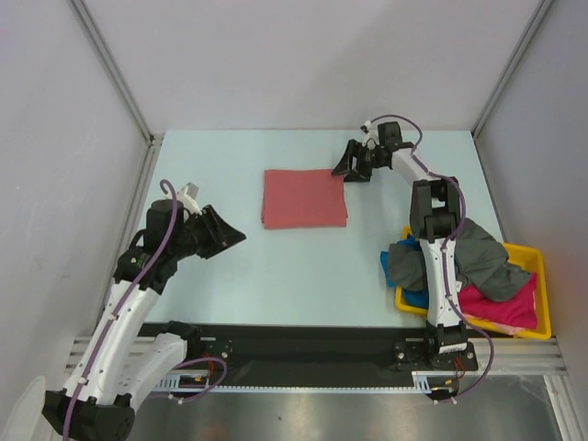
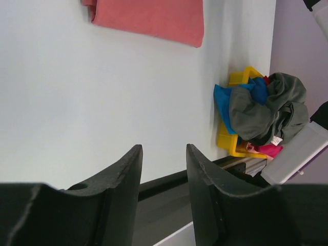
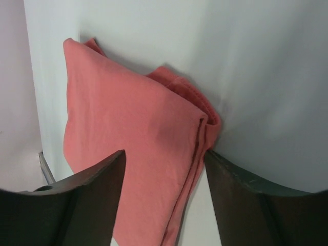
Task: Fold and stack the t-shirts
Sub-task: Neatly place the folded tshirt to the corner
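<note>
**Soft shirts: one folded, three in a heap**

Near the front on the left, the left claw (image 1: 231,235) hangs over the pale blue table (image 1: 276,276). Its two black fingers are apart with nothing between them, so it holds nothing.

Near the front on the right sits the yellow plastic tray (image 1: 544,308). A heap of shirts fills it and spills over its left side. The dark grey cloth t-shirt (image 1: 482,257) is on top. The bright blue cloth t-shirt (image 2: 223,105) pokes out under it, and the pink cloth t-shirt (image 1: 510,308) lies low on the right. None of these is folded yet.

Farther back, in the middle of the table, the salmon-red cloth t-shirt (image 1: 304,197) lies flat, folded into a neat block. The right claw (image 1: 340,171) is at its far right corner. Its fingers are wide apart and do not pinch the cloth. One finger is just beside the thick folded corner, but I cannot tell if it touches.

I think the shirts are light, soft and floppy. Lifted by one spot, the red one may sag and come undone, so pinch all its layers at the thick folded edge. Take the grey one from the top, by a hem or shoulder, and it may drag the blue one along
</note>
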